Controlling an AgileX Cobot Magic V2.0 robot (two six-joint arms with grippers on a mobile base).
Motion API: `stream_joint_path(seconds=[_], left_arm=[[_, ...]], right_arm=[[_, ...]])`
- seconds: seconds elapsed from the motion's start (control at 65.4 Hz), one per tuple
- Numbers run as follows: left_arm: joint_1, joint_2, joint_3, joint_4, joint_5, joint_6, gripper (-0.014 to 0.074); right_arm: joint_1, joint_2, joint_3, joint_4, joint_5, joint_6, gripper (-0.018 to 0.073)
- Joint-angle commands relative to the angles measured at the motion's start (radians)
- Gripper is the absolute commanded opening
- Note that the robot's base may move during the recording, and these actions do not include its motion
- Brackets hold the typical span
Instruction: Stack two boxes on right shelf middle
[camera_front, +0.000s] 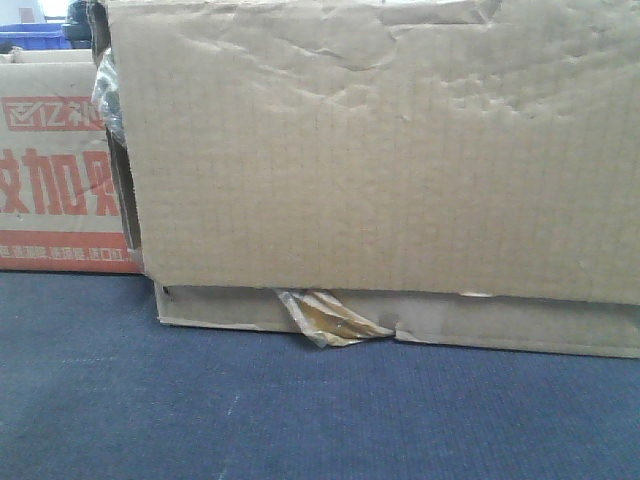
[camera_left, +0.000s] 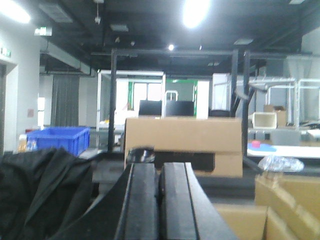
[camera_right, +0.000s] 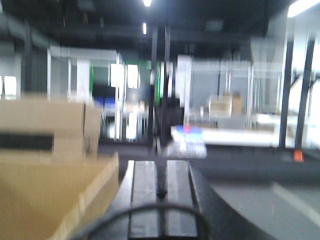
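Left gripper (camera_left: 160, 169), right gripper (camera_right: 162, 166) — flat, matte black, long and twin-barred.

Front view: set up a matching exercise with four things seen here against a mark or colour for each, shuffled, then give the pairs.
Things:
1. large box
2. flat box
3. box at far left
4. crate

Marks:
a. torn yellowish tape
b. red lettering
c. blue
d. wrinkled, dented face

Pairs: 1-d, 2-a, 3-b, 4-c
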Motion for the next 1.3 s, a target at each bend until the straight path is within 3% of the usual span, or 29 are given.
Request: stream_joint_path(seconds=[0.0, 0.138, 0.244, 0.382, 0.474, 0.611, 0.749, 0.917, 1.039, 1.192, 1.283], left_arm=[[-0.002, 0.043, -0.146, 0.002, 0.133, 0.000, -0.0111], [-0.002, 0.171, -0.347, 0.043, 0.347, 0.000, -0.0101], [-0.002, 0.292, -0.478, 0.067, 0.468, 0.000, -0.0012], [-0.002, 0.454, -0.578, 0.065, 0.547, 0.000, 0.0207], [-0.004, 0.547, -0.597, 0.063, 0.533, 0.000, 0.0332], [-0.046, 0.645, -0.597, 0.063, 0.503, 0.000, 0.0479], [-0.066, 0.757, -0.638, 0.065, 0.563, 0.000, 0.0601], [-0.060, 0.928, -0.810, 0.076, 0.730, 0.000, 0.0601], [-0.035, 1.097, -1.016, 0.072, 0.926, 0.000, 0.0601], [0.006, 1.354, -1.337, 0.047, 1.228, 0.122, 0.0601], [0.031, 1.482, -1.479, 0.004, 1.230, 0.171, 0.0601]], right_arm=[[-0.006, 0.053, -0.145, 0.000, 0.100, 0.000, -0.0162], [-0.006, 0.197, -0.329, 0.000, 0.224, 0.000, -0.0160], [-0.006, 0.313, -0.414, 0.000, 0.281, -0.002, -0.0099], [-0.006, 0.439, -0.458, 0.000, 0.282, -0.002, 0.0169], [0.004, 0.488, -0.459, -0.005, 0.268, -0.002, 0.0369], [0.041, 0.535, -0.459, -0.039, 0.266, -0.002, 0.0544], [0.053, 0.559, -0.459, -0.054, 0.266, -0.002, 0.0559], [0.053, 0.559, -0.459, -0.054, 0.266, -0.002, 0.0559], [0.053, 0.559, -0.459, -0.054, 0.274, -0.002, 0.0559], [0.053, 0.559, -0.459, -0.054, 0.276, -0.002, 0.0559], [0.053, 0.559, -0.459, -0.054, 0.276, -0.002, 0.0559]])
